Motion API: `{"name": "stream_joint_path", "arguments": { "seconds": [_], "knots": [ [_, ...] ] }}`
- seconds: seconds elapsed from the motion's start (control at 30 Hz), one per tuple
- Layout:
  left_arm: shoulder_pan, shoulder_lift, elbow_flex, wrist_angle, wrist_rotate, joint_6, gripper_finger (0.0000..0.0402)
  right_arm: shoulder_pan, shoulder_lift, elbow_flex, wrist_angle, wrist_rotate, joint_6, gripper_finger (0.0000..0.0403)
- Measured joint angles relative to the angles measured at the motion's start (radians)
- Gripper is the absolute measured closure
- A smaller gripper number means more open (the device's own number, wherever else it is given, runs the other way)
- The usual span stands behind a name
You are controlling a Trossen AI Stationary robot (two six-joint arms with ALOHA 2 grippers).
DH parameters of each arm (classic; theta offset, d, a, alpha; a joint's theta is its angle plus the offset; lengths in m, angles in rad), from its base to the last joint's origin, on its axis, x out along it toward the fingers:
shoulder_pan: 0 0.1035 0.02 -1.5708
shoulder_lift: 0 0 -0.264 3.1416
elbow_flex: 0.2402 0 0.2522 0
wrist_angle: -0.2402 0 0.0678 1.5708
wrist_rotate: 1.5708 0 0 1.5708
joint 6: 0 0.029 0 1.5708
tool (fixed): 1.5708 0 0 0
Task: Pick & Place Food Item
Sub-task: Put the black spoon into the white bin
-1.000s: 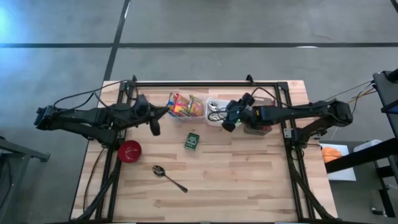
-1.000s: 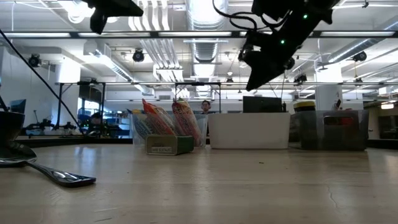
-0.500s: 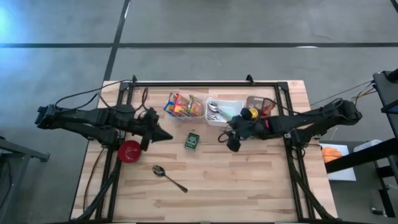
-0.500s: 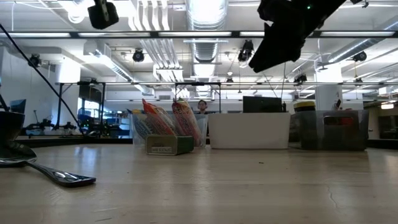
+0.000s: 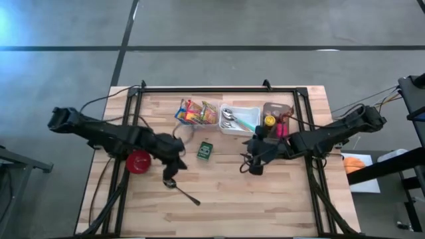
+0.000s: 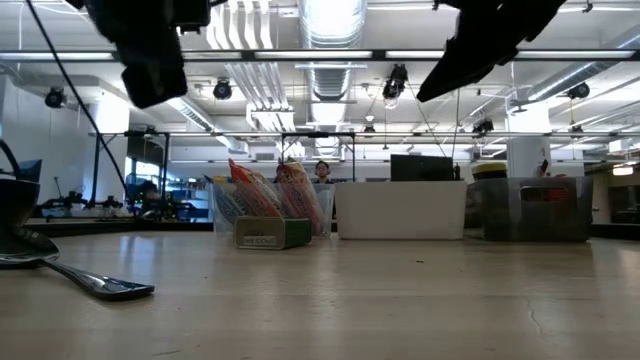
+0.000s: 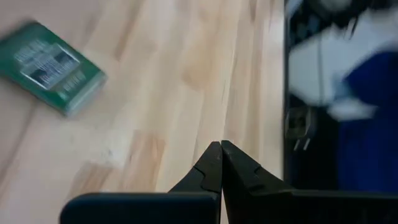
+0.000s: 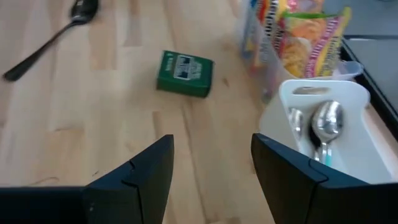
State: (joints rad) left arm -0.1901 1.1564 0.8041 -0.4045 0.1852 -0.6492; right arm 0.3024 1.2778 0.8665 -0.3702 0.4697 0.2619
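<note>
A small green box (image 5: pixel 205 151) lies flat on the wooden table (image 5: pixel 265 199), near its middle; it also shows in the left wrist view (image 7: pixel 53 67) and the right wrist view (image 8: pixel 185 73). Colourful snack packets (image 5: pixel 196 112) stand upright in a clear bin at the far side. My left gripper (image 5: pixel 176 166) hangs shut and empty above the table to the left of the box, near the spoon (image 5: pixel 178 187); its fingers meet tip to tip (image 7: pixel 221 155). My right gripper (image 5: pixel 252 164) hovers open and empty to the right of the box, its fingers apart (image 8: pixel 211 162).
A red bowl (image 5: pixel 138 161) sits beside the left arm. A white tray with spoons (image 5: pixel 239 119) and a clear bin with a yellow item (image 5: pixel 273 121) stand at the far right. A black frame (image 5: pixel 219 89) borders the table. Bare wood lies toward the near edge.
My left gripper has swung from beside the snack bin toward the near edge and down, tipping downward, and now hangs by the spoon. My right gripper has moved from over the white tray toward the near edge, out over bare table right of the green box.
</note>
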Motion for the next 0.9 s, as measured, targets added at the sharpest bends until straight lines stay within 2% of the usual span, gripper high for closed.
{"name": "stream_joint_path", "arguments": {
  "seconds": [0.2,0.43,0.57,0.9],
  "knots": [
    [-0.069,0.136,0.022,-0.119,0.027,0.096,0.0401,0.001,0.000,-0.002,0.000,0.000,0.004,0.0190],
    [-0.101,0.249,0.022,-0.120,0.098,0.114,0.0401,-0.001,0.000,-0.003,-0.009,0.001,0.030,0.0190],
    [-0.098,0.282,0.022,-0.131,0.096,0.167,0.0401,-0.002,0.000,-0.004,-0.042,0.001,0.058,0.0190],
    [-0.098,0.301,0.022,-0.116,0.096,0.144,0.0401,-0.001,0.000,-0.008,-0.106,0.001,0.150,0.0190]
  ]
}}
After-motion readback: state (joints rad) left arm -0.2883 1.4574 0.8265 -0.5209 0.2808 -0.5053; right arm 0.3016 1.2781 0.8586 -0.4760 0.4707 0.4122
